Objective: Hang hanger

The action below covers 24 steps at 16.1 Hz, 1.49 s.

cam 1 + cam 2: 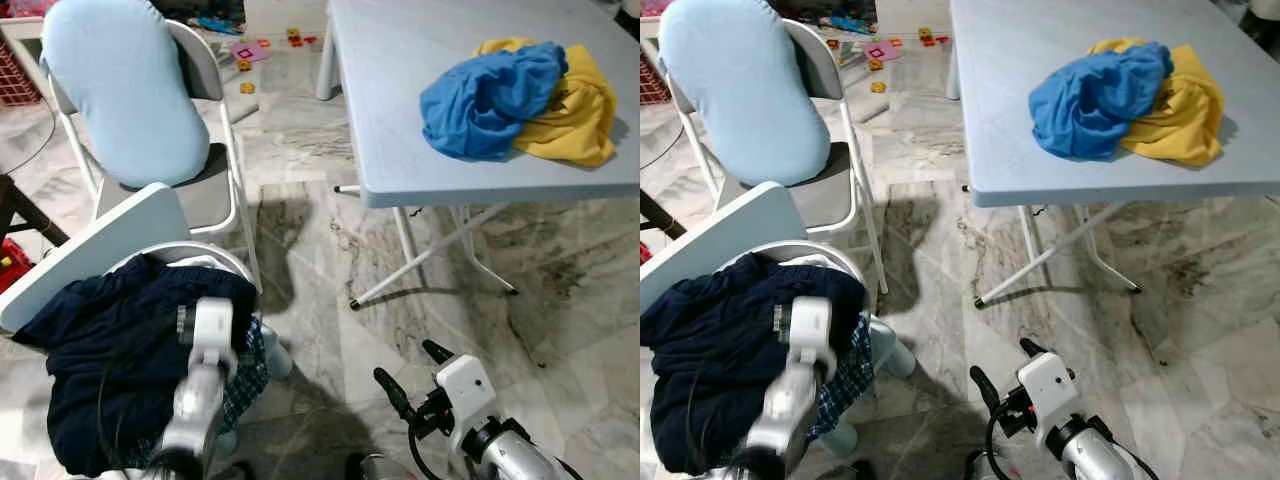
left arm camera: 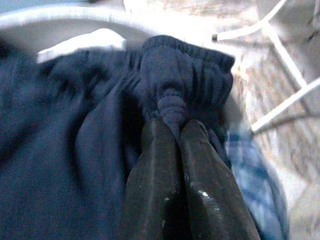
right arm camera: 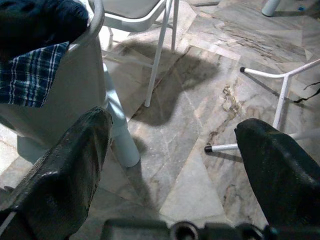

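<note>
navy garment (image 1: 110, 350) | bunched in basket | waistband pinched in jaws

The dark garment (image 1: 120, 360) hides the basket's contents and runs past the frame edge.

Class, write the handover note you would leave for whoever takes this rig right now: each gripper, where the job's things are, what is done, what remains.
Left gripper: shut on a bunched fold of the dark navy garment, which lies heaped in the white basket over a plaid cloth.
Right gripper: open, holding nothing, well above the marble floor.
Blue and yellow clothes lie on the table.
Done: garment gripped.
Left: I can make out no hanger, so nothing is hung.
</note>
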{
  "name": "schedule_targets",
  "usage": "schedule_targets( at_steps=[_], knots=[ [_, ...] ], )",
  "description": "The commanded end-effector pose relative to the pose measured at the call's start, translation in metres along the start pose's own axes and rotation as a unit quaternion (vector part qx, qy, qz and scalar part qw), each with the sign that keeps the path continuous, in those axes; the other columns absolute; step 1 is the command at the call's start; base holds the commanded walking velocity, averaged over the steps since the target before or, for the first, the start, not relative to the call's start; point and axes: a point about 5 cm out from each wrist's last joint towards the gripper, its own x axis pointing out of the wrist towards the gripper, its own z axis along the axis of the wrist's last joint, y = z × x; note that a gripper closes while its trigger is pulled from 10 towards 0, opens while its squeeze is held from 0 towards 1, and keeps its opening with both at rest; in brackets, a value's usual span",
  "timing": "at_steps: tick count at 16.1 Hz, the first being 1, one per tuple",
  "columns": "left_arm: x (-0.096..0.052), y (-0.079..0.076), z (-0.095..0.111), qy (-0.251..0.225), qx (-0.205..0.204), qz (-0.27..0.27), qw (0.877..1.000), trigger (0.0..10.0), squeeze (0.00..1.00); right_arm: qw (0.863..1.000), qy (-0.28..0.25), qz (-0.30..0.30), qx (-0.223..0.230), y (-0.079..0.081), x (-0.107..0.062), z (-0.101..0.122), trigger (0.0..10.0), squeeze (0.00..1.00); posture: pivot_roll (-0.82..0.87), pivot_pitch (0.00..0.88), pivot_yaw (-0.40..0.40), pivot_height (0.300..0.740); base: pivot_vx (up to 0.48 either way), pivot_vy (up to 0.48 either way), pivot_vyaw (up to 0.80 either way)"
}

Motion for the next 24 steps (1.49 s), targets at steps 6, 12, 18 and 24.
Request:
schedule_targets(
  at_steps=[6, 12, 18, 24],
  knots=[
    [-0.038, 0.014, -0.037, 0.047, 0.011, 0.039, 0.998, 0.0, 0.00, 1.000, 0.021, 0.019, -0.004, -0.002, 0.000, -0.010, 10.0, 0.00, -0.15, 0.201, -0.051, 0.740, 0.000, 0.000, 0.00],
    [-0.037, 0.008, -0.035, 0.064, 0.074, 0.018, 0.995, 10.0, 1.00, 0.999, 0.026, 0.026, -0.009, -0.005, 0.000, -0.014, 10.0, 0.00, -0.15, 0.205, -0.063, 0.740, 0.000, 0.000, 0.00],
    [-0.034, -0.009, -0.007, 0.011, 0.097, 0.009, 0.995, 10.0, 1.00, 0.999, 0.027, 0.034, -0.017, -0.007, 0.002, -0.015, 10.0, 0.00, -0.14, 0.199, -0.073, 0.740, 0.000, 0.000, 0.00],
    [-0.046, -0.025, -0.009, 0.043, 0.149, -0.037, 0.987, 10.0, 1.00, 0.999, 0.024, 0.044, -0.022, -0.005, 0.006, -0.015, 10.0, 0.00, -0.13, 0.199, -0.075, 0.740, 0.000, 0.000, 0.00]
  ],
)
